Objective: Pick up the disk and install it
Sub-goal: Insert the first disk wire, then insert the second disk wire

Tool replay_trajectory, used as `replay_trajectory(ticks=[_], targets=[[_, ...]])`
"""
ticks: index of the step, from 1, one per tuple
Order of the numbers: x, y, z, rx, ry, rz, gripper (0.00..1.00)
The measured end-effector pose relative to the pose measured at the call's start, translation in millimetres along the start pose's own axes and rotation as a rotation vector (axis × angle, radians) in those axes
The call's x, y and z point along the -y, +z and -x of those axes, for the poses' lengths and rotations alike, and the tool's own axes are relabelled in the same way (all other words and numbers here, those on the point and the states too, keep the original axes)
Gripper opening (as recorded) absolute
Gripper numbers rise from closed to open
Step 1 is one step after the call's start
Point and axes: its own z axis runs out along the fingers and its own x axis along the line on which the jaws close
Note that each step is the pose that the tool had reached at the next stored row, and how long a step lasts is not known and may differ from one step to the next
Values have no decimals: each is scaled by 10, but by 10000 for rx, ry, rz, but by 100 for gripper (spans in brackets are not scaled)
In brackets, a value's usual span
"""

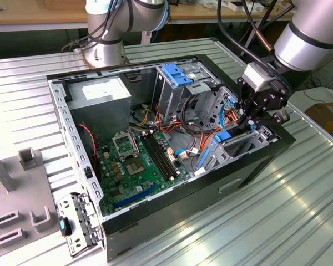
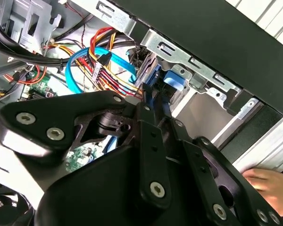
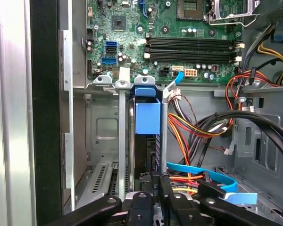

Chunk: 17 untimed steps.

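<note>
In the exterior view, my gripper point(image 1: 250, 119) hangs at the exterior view's right, over the drive cage of the open computer case point(image 1: 255, 160). Just under it a blue piece of the disk point(image 1: 223, 136) shows in the cage; the rest of the disk is hidden by metal and by my fingers. The grey power supply point(image 1: 102, 94) at the upper left carries a white sticker, but its print is too small for me to read. A bare blue bracket point(image 1: 175, 75) sits on the upper cage, and the green motherboard point(image 1: 139, 160) lies on the case floor.

In the second wrist view, my black fingers point(image 2: 153, 136) come together on the blue rails of the disk point(image 2: 172, 82), so I am pinching it by its thin edge. The disk's label is not visible from here. A person's hand point(image 2: 269, 183) rests outside the black case wall, cut off by the frame edge.

In the first wrist view, the disk point(image 3: 147, 117) stands on its edge in a slot of the cage, with its blue tab towards the motherboard point(image 3: 179, 37). My gripper point(image 3: 154, 188) is pressed on its dark end. Orange and red cables point(image 3: 198, 127) run beside it.
</note>
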Motion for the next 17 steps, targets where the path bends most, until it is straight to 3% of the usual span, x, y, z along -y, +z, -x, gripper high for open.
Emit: replay_trajectory(ticks=[1,3,5,8,10,17], targets=[[0,-5,0,-8,0,1,24],[2,-41,3,-8,-1,1,24],[8,-159,11,-9,0,1,24],[8,-165,11,-5,0,1,24],[8,-167,12,-8,0,1,11],[9,-168,12,-7,0,1,11]])
